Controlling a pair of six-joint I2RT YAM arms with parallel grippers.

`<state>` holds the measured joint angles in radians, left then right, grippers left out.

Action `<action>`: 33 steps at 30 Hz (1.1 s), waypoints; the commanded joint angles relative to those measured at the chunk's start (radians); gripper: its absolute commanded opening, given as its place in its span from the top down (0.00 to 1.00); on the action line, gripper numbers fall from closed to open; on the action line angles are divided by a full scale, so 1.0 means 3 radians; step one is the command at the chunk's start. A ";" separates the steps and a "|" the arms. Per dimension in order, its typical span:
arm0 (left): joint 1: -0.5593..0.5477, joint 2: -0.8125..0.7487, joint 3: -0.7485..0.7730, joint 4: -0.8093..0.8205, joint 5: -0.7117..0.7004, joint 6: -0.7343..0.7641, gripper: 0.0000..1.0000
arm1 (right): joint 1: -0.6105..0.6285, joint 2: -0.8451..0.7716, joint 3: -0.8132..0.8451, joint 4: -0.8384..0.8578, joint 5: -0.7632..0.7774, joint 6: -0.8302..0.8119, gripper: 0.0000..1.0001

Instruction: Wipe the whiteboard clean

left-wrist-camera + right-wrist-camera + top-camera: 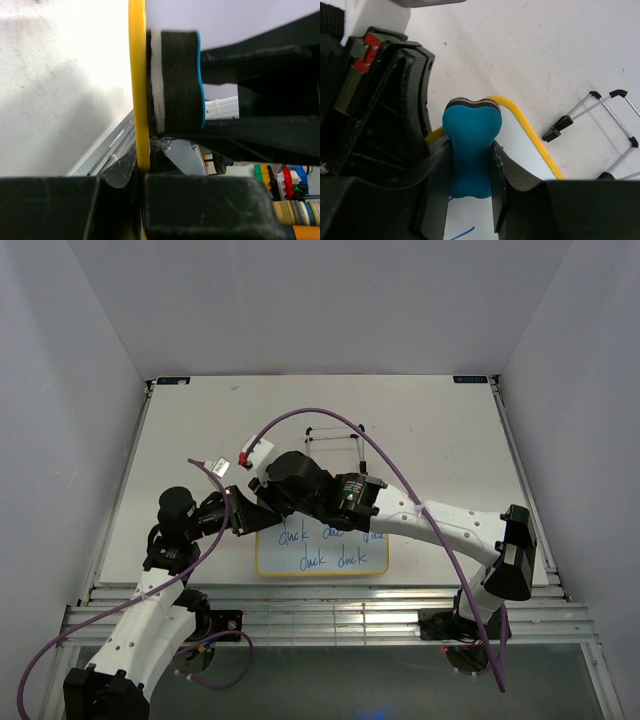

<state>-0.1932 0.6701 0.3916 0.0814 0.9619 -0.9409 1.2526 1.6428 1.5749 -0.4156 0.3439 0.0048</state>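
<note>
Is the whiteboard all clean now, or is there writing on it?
Not clean. Blue "duck" words show on the whiteboard from above. The blue eraser, held in the right end effector, sits against it near its yellow edge.

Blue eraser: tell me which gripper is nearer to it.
Right. The right gripper is shut on the blue eraser, pressing it against the whiteboard. The left gripper clamps the whiteboard's edge just beside the eraser.
</note>
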 commanded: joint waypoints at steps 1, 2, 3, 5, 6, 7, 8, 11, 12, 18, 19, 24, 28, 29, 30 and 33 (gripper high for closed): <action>-0.0056 -0.0204 0.0178 0.0500 0.0475 -0.0064 1.00 | -0.0222 -0.0040 -0.0054 0.0122 0.0214 -0.0112 0.92; -0.0051 -0.0204 0.0167 0.0511 0.0475 -0.0080 1.00 | -0.0238 -0.0117 -0.0110 0.0158 0.0214 -0.0154 0.92; -0.0051 -0.0209 0.0167 0.0526 0.0470 -0.0095 1.00 | -0.0248 -0.0143 -0.0237 0.0214 0.0224 -0.0174 0.92; -0.0051 -0.0214 0.0167 0.0557 0.0460 -0.0126 1.00 | -0.0269 -0.0229 -0.0386 0.0245 0.0316 -0.0190 0.92; -0.0056 -0.0209 0.0167 0.0572 0.0465 -0.0136 1.00 | -0.0274 -0.0260 -0.0473 0.0270 0.0377 -0.0180 0.92; -0.0051 -0.0204 0.0167 0.0592 0.0465 -0.0146 1.00 | -0.0299 -0.0291 -0.0636 0.0316 0.0443 -0.0154 0.92; -0.0051 -0.0204 0.0162 0.0603 0.0465 -0.0167 1.00 | -0.0320 -0.0362 -0.0719 0.0367 0.0464 -0.0129 0.92; -0.0051 -0.0173 0.0162 0.0649 0.0470 -0.0192 1.00 | -0.0325 -0.0460 -0.0873 0.0531 0.0444 -0.0041 0.92; -0.0051 -0.0168 0.0157 0.0659 0.0470 -0.0208 1.00 | -0.0325 -0.0465 -0.0868 0.0542 0.0383 -0.0041 0.92; -0.0051 -0.0173 0.0147 0.0710 0.0475 -0.0228 1.00 | -0.0192 -0.0287 -0.0561 0.0634 0.0071 0.0132 0.92; -0.0051 -0.0178 0.0147 0.0715 0.0480 -0.0238 1.00 | -0.0157 -0.0251 -0.0505 0.0629 0.0050 0.0132 0.92; -0.0051 -0.0178 0.0162 0.0720 0.0455 -0.0249 1.00 | 0.0027 -0.0097 -0.0377 0.0623 -0.0022 0.0178 0.92; -0.0051 -0.0158 0.0172 0.0746 0.0404 -0.0259 1.00 | 0.0161 -0.0158 -0.0677 0.0730 0.0070 0.0275 0.92; -0.0056 -0.0158 0.0188 0.0756 0.0404 -0.0274 1.00 | 0.0161 -0.0239 -0.0790 0.0766 0.0101 0.0306 0.92; -0.0056 -0.0158 0.0193 0.0766 0.0394 -0.0284 1.00 | 0.0161 -0.0281 -0.0897 0.0802 0.0167 0.0377 0.92; -0.0056 -0.0158 0.0223 0.0792 0.0378 -0.0300 1.00 | 0.0151 -0.0459 -0.1271 0.0803 0.0474 0.0464 0.92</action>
<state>-0.2001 0.6647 0.3908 0.1040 1.0000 -0.9958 1.2976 1.5105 1.3060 -0.0944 0.4229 0.0776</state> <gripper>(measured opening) 0.115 0.372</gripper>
